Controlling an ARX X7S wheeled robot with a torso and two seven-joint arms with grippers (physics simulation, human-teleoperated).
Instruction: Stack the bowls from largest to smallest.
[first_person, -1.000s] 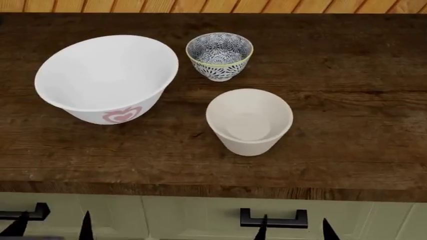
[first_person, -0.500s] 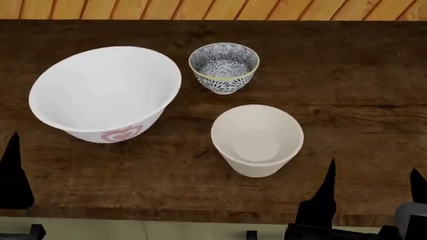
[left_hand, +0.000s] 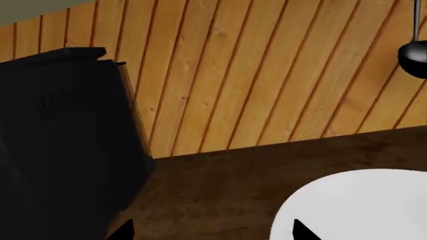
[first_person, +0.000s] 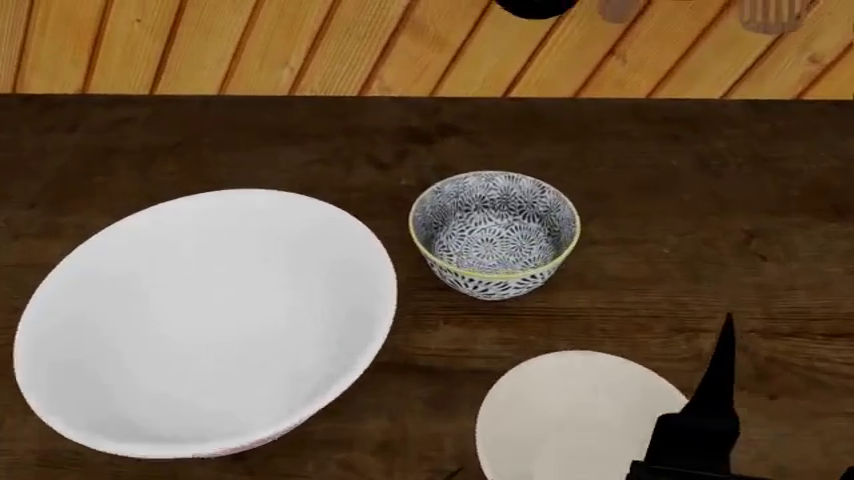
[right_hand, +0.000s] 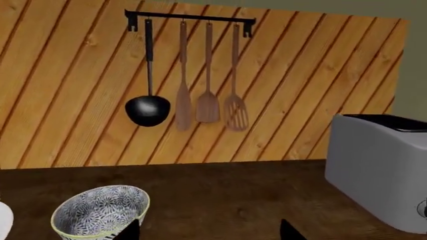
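The large white bowl (first_person: 200, 320) stands at the left of the dark wooden counter (first_person: 160, 140). Part of the large white bowl's rim (left_hand: 360, 205) shows by one fingertip of my left gripper (left_hand: 213, 235), which is open and holds nothing. The small blue-grey patterned bowl (first_person: 494, 235) stands upright in the middle. The cream bowl (first_person: 574, 420) is nearest me, cut off by the frame edge. One black finger (first_person: 718, 385) of my right gripper rises just right of it. My right gripper (right_hand: 210, 232) is open and empty, with the patterned bowl (right_hand: 100, 212) beside one fingertip.
A wooden plank wall (first_person: 400, 45) backs the counter. A rail with a black ladle (right_hand: 147, 110) and wooden utensils (right_hand: 207, 107) hangs on it. A grey toaster (right_hand: 380, 170) stands on the counter beyond the right gripper. A black appliance (left_hand: 60, 140) stands by the left gripper.
The head view has moved forward and in, so the bowls look larger and lower. The right finger now stands beside the cream bowl. The left gripper has left the head view.
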